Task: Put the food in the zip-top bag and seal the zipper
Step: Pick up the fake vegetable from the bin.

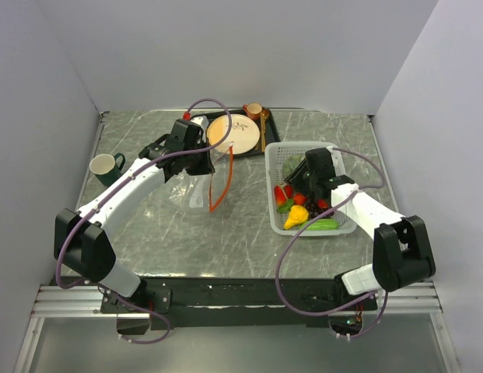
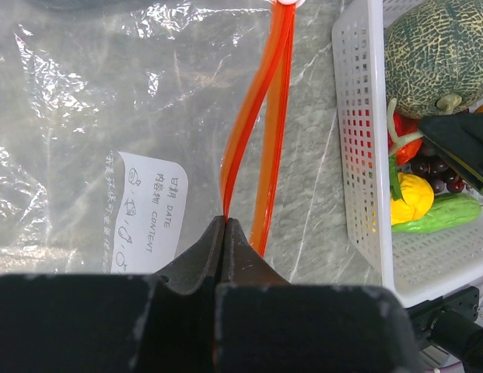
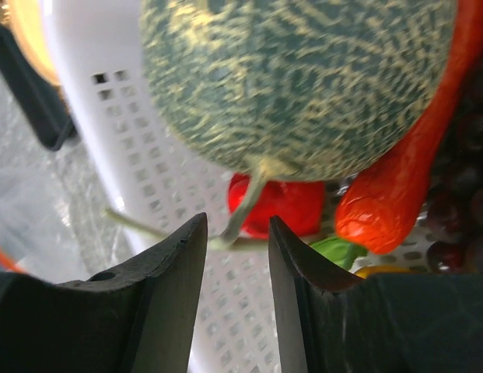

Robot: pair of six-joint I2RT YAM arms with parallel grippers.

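Observation:
The clear zip-top bag [image 1: 185,189] hangs and lies left of centre, its label showing in the left wrist view [image 2: 152,210]. My left gripper [image 1: 207,162] is shut on one lip of the orange-red zipper [image 2: 257,116]; the two strips part a little, so the mouth is open. The food lies in the white mesh basket [image 1: 274,210]: green melon [image 3: 295,78], red piece [image 3: 292,206], carrot [image 3: 404,186], grapes [image 2: 435,167], yellow pear [image 1: 295,217], cucumber [image 1: 323,224]. My right gripper [image 3: 237,225] is open inside the basket, the melon's stem between its fingertips.
A black tray [image 1: 268,140] at the back holds a round plate [image 1: 233,134] and a small brown cup [image 1: 253,111]. A green mug [image 1: 107,165] stands at the left. The basket wall [image 2: 358,155] lies just right of the bag's mouth.

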